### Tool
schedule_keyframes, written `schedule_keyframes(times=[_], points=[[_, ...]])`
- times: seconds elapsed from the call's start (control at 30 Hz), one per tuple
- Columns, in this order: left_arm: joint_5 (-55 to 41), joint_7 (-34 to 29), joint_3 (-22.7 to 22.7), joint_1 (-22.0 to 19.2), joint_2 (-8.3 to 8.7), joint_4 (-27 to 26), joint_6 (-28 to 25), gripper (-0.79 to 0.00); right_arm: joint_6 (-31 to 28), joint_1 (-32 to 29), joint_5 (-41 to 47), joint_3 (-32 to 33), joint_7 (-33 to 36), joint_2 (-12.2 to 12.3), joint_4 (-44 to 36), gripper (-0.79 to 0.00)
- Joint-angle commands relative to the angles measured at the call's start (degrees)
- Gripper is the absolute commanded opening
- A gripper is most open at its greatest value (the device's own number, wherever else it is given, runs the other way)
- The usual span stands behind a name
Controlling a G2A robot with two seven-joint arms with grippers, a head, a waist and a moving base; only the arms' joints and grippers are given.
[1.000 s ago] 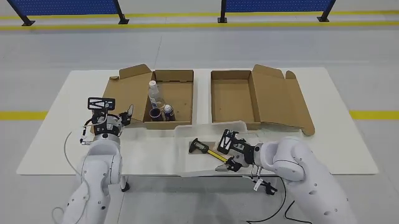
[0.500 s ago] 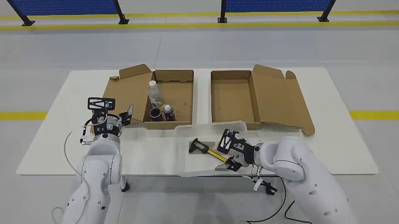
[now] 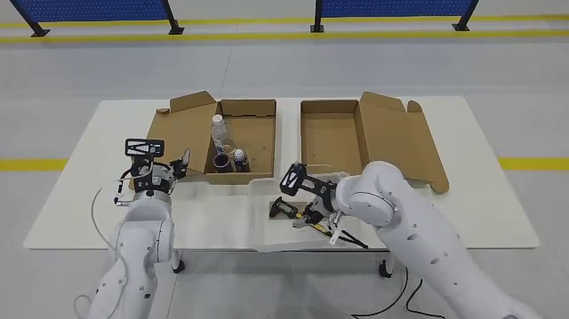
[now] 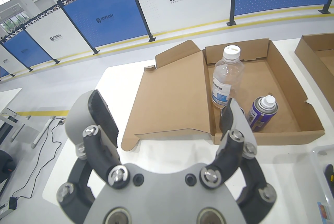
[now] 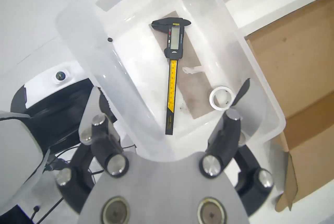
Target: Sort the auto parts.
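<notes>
A clear plastic bin [image 5: 216, 0] at the table's front holds a black digital caliper [image 5: 173, 52] with a yellow scale, a white ring [image 5: 221, 98] and a small translucent piece [image 5: 194, 69]. My right gripper [image 5: 171, 89] hangs open above the middle of the bin, its fingers spread wider than the caliper. From above, this gripper [image 3: 295, 180] is over the bin's middle, with the caliper [image 3: 284, 208] just beside it. My left gripper [image 4: 163, 102] is open and holds nothing, standing at the table's left [image 3: 164, 155] before the left cardboard box [image 4: 274, 136].
The left box [image 3: 253, 123] holds a clear bottle [image 4: 227, 78], a purple spray can [image 4: 262, 112] and a dark can partly behind my fingertip. The right cardboard box [image 3: 331, 141] stands open beyond the bin, its flaps [image 3: 400, 141] spread to the right.
My right arm has swung from the bin's near right side to above its middle, the gripper moving left and away from the table's front. The left arm has kept still.
</notes>
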Motion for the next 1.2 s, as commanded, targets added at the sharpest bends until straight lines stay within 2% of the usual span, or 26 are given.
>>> schedule_keyframes(times=[0.0, 0.23, 0.47, 0.63, 0.8, 1.0, 1.17], points=[[0.00, 0.00, 0.00, 0.00, 0.00, 0.00, 0.00, 0.000, 1.48, 3.21, 0.27, -2.65, 1.27, -1.01, 2.57, 0.000], [0.00, 0.00, 0.00, 0.00, 0.00, 0.00, 0.00, 0.000, 3.07, 9.03, 1.74, -9.53, 1.21, -4.20, 10.65, 0.000], [0.00, 0.00, 0.00, 0.00, 0.00, 0.00, 0.00, 0.000, 2.50, 10.69, 2.39, -14.13, -3.02, -6.71, 17.16, 0.000], [0.00, 0.00, 0.00, 0.00, 0.00, 0.00, 0.00, 0.000, 2.68, 10.00, -1.69, -15.54, -7.59, -7.24, 19.63, 0.000], [0.00, 0.00, 0.00, 0.00, 0.00, 0.00, 0.00, 0.000, 1.25, 9.36, -4.78, -14.61, -10.28, -6.76, 20.61, 0.000], [0.00, 0.00, 0.00, 0.00, 0.00, 0.00, 0.00, 0.000, -3.13, 8.62, -3.13, -13.40, -11.85, -6.48, 21.59, 0.000], [0.00, 0.00, 0.00, 0.00, 0.00, 0.00, 0.00, 0.000, -6.22, 9.54, -2.60, -14.55, -13.03, -7.35, 22.71, 0.000]])
